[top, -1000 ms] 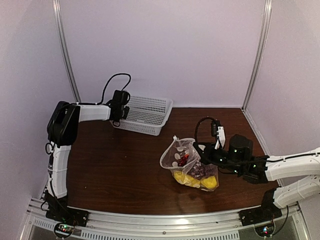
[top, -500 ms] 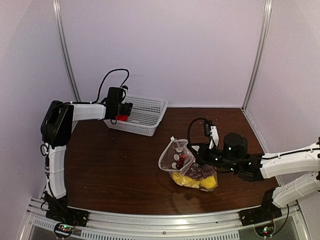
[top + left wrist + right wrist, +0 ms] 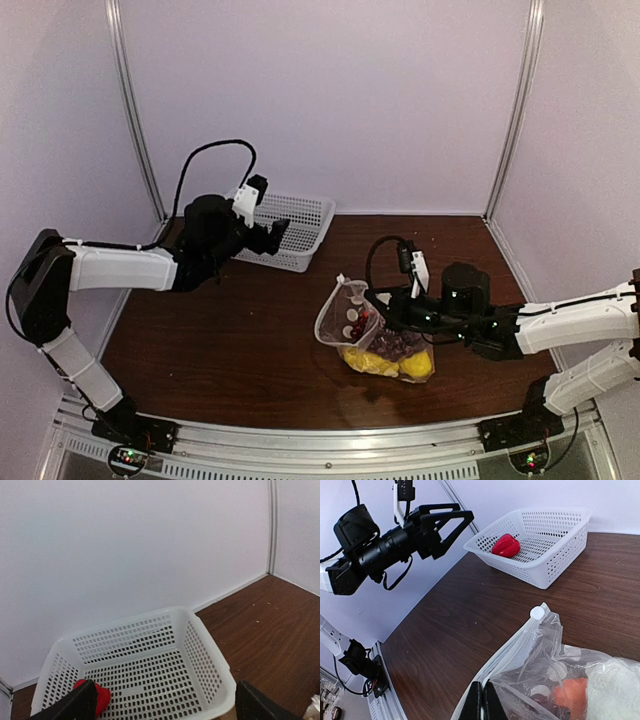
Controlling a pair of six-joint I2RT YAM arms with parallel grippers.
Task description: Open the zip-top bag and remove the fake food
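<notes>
Clear dotted plastic: the bag (image 3: 358,322) sits on the brown table (image 3: 220,330), right of centre, with its mouth gaping up and to the left. Yellow pieces (image 3: 385,362) and a dark purple bunch (image 3: 397,343) lie at the bottom. An orange piece (image 3: 572,692) shows through the film in the right wrist view. The right gripper (image 3: 482,700) is pinched tight on the bag's rim, fingers together. The left gripper (image 3: 278,235) hovers just beside the white basket (image 3: 310,205) at the back of the table, fingers spread wide and holding nothing. A red piece (image 3: 100,698) lies inside the basket, in the near-left corner as the left wrist sees it.
</notes>
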